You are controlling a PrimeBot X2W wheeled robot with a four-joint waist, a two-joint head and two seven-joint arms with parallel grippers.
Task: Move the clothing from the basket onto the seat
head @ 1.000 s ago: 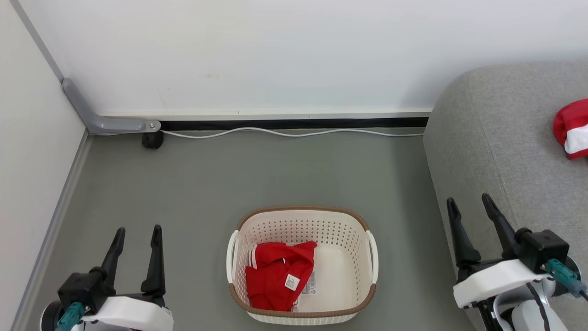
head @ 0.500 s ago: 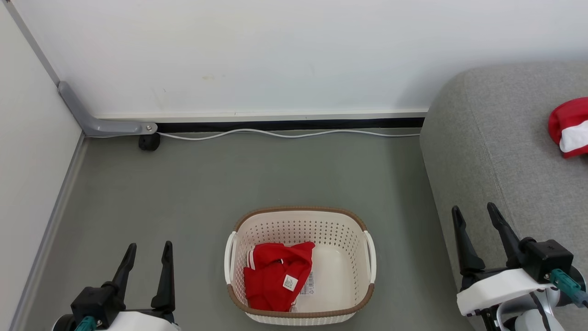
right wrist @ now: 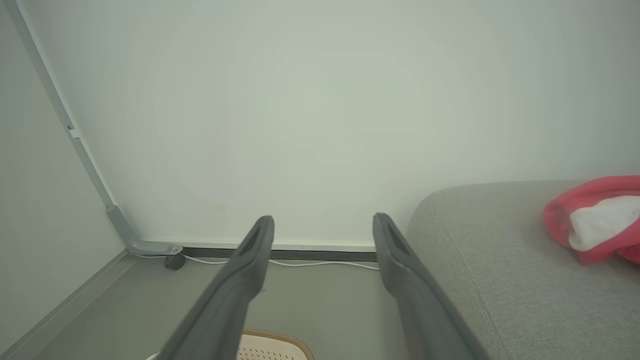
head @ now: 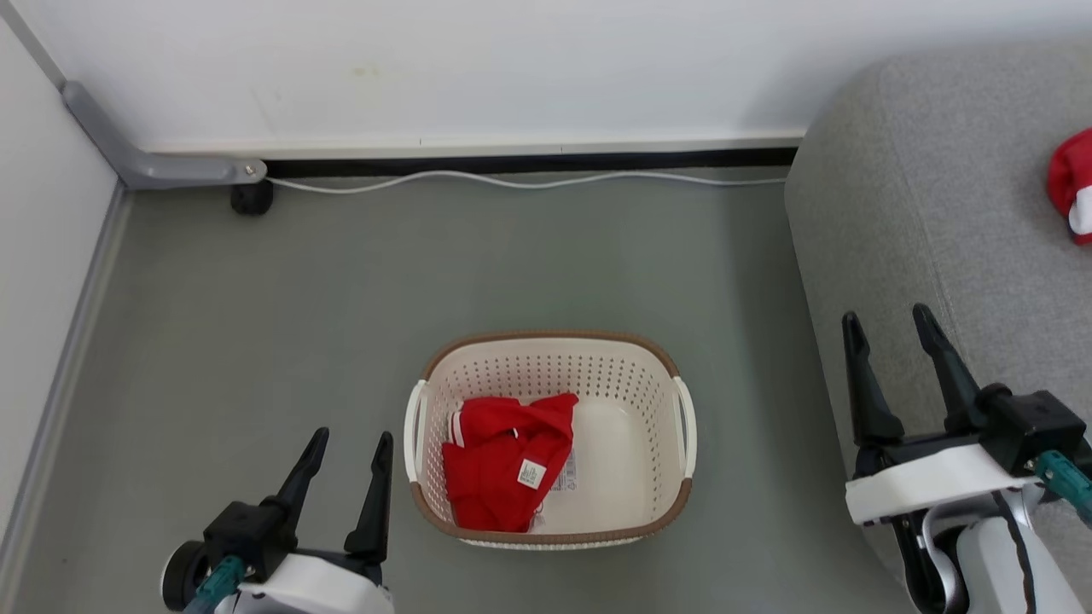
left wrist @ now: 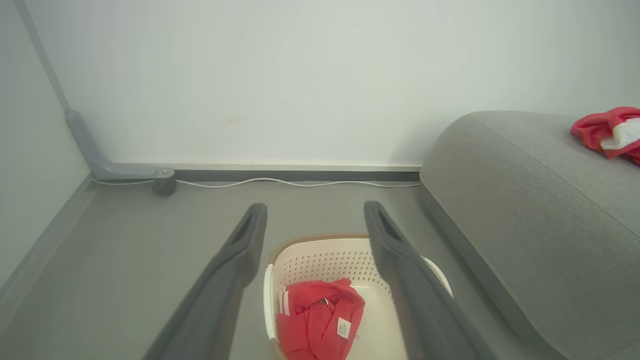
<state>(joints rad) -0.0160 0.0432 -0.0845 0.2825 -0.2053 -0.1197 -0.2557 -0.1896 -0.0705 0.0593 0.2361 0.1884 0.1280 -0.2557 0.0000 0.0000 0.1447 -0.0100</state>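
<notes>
The left pincer [head: 352, 439] hovers with fingers spread and empty, just left of the laundry basket [head: 550, 338], where one red garment [head: 499, 469] lies crumpled in the left half. The right pincer [head: 885, 317], likewise spread and empty, hangs at the edge of the grey sofa [head: 938, 213]. A second red garment [head: 1071, 179] lies on it.

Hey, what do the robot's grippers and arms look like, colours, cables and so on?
Left gripper and right gripper match: two long, dark, tapering fingers on a black block, a white shell behind it and a teal connector at the side. The right forearm is pale, with a thin black cable along it.
</notes>
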